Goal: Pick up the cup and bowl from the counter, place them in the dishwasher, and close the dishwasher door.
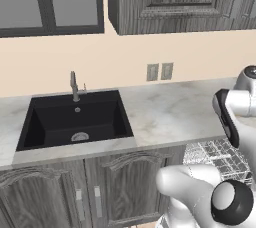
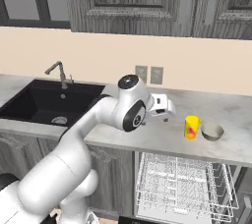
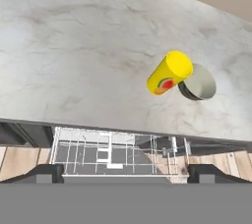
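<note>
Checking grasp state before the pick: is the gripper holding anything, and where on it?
Nothing is held. The two-finger gripper is open above the marbled stone counter, apart from the small yellow cup and the shallow grey-olive bowl beside it.

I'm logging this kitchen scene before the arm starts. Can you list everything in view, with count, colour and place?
cup: one, bright yellow with a red mark, on the counter above the rack
bowl: one, grey-olive, right beside the cup
counter: one, pale marbled stone, along the wall
sink: one, black, set in the counter
faucet: one, grey metal, behind the sink
wall outlets: two, grey, on the beige wall
dishwasher rack: one, white wire, pulled out below the counter
cabinets: dark wood-grain, above and below
pincer: one, white, open, above the counter left of the cup
</note>
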